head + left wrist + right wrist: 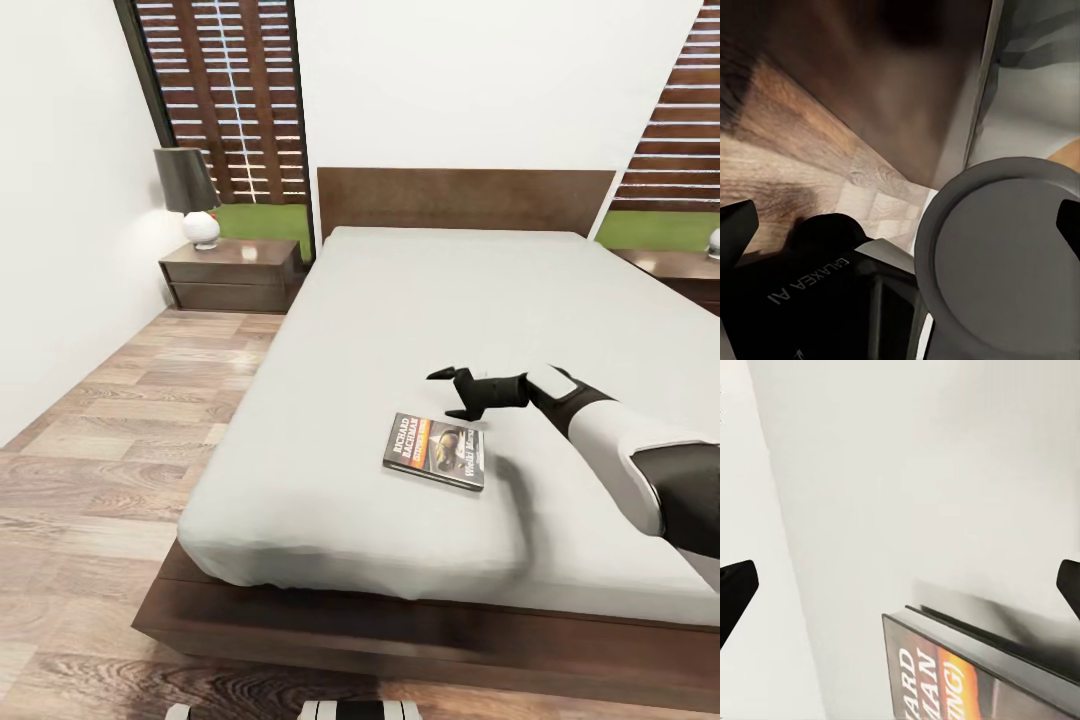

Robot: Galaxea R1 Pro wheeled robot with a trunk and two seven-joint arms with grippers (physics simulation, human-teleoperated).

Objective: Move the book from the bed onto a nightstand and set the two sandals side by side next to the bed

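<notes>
Book [435,450] flat on grey bed [400,330] near its foot, right gripper [452,393] hovering just beyond it, jaws spread and empty, left gripper's state unclear, nightstand [232,272] with lamp [190,195] by the headboard.

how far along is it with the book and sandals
Nothing looks done yet. The book lies on the bed. In hand: the open right gripper hovers just beyond it, not touching. Left: grasp it, carry it to a nightstand, then set both sandals beside the bed.

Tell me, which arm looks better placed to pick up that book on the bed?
The right. Its open gripper hovers just beyond the book on the bed, and its wrist view shows the book between spread fingers. The left gripper faces the floor.
</notes>
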